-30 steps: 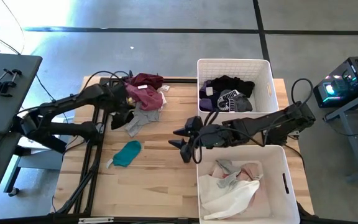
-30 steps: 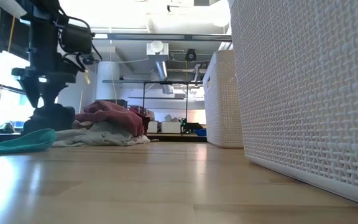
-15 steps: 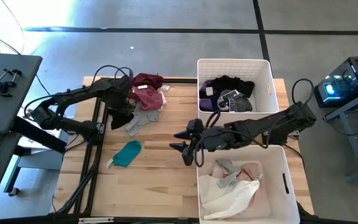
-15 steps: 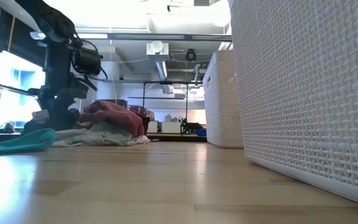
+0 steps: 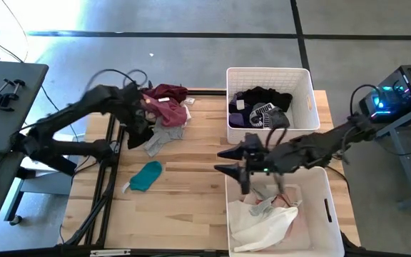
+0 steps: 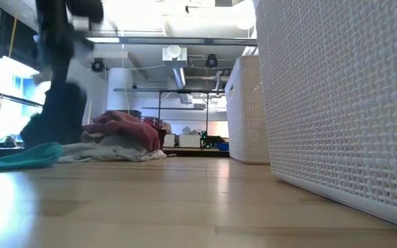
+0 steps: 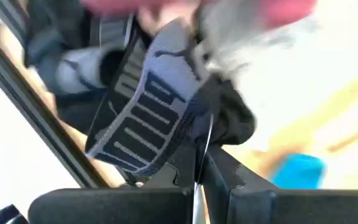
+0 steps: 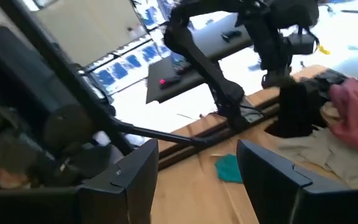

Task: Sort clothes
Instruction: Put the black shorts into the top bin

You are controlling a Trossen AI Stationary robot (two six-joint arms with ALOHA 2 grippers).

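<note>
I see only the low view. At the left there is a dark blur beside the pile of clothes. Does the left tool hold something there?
Observer: Yes. In the left wrist view the left tool is shut on a black garment with a grey lettered waistband.
Operator: And where is the right tool? I do not find it in my view.
Observer: In the high view the right tool is open and empty. It is above the table-side edge of the front bin.
Operator: What is in that bin?
Observer: Light clothes, white and pale pink.
</note>
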